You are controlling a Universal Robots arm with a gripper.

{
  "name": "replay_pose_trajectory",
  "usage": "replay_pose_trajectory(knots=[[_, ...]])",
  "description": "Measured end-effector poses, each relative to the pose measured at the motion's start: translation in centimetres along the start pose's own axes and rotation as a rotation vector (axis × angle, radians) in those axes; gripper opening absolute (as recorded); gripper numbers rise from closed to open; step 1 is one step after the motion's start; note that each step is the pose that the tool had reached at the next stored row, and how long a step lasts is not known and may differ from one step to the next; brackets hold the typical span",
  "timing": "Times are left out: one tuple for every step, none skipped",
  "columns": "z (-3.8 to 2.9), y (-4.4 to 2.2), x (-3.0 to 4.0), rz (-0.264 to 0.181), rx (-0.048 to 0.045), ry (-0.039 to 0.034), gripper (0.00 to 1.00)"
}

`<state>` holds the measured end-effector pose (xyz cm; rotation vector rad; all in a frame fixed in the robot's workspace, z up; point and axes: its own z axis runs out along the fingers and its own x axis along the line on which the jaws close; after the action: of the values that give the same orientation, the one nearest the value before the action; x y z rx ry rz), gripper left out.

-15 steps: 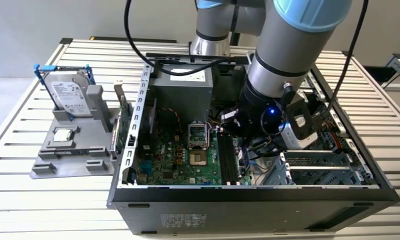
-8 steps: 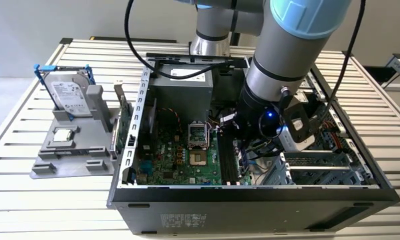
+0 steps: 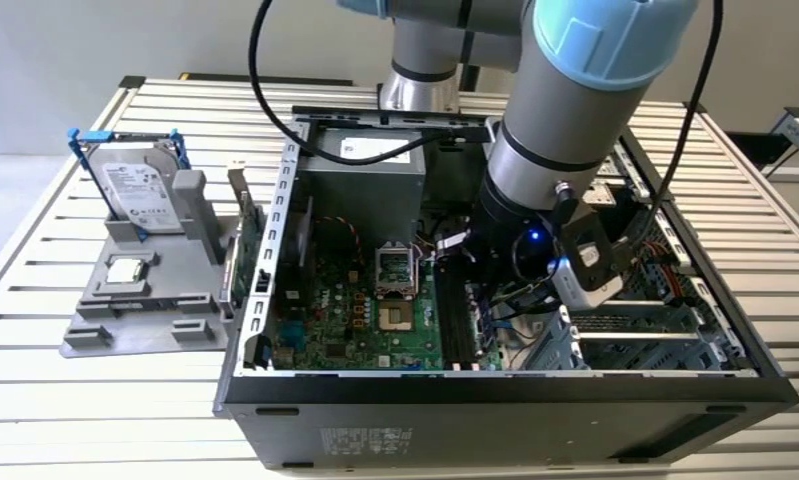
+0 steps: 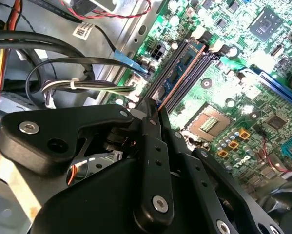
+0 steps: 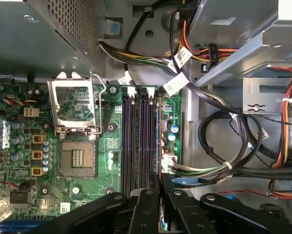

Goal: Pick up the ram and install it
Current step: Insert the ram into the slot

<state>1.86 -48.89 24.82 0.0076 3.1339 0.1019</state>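
First wrist view: the gripper (image 5: 160, 189), nearly closed, pinches the ram (image 5: 159, 146) edge-on over the memory slots (image 5: 136, 141); pickup is done, seating apparently not yet finished.

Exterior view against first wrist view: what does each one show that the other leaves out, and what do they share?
Exterior view: the slatted table, the grey stand carrying a hard drive at the exterior view's left, and the whole computer case with the arm reaching in. First wrist view: the gripper, jaws closed on the ram, which stands along the outermost of the memory slots. Shared: the green motherboard, its CPU socket and the memory slots.
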Motion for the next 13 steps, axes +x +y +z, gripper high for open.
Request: replay_pose_trajectory(knots=[[0.0,0.0,0.0,0.0,0.0002,0.0,0.0],[0.0,0.0,0.01,0.0,0.0002,0.0,0.0],[0.0,0.0,0.01,0.0,0.0002,0.0001,0.0],[0.0,0.0,0.01,0.0,0.0003,0.0001,0.0],[0.01,0.0,0.01,0.0,0.0,0.0,0.0],[0.05,0.0,0.01,0.0,-0.0002,0.0,0.0],[0.12,0.01,0.02,0.0,-0.0007,-0.0002,0.0],[0.18,0.01,0.02,0.0,-0.0002,-0.0003,0.0],[0.27,0.03,0.02,0.0,-0.0001,-0.0002,0.0],[0.38,0.05,0.02,0.0,-0.0001,-0.0003,0.0],[0.51,0.09,0.02,0.0,-0.0002,-0.0003,0.0],[0.59,0.11,0.02,0.0,-0.0002,-0.0003,0.0],[0.63,0.12,0.02,0.0,0.0,-0.0003,0.0]])
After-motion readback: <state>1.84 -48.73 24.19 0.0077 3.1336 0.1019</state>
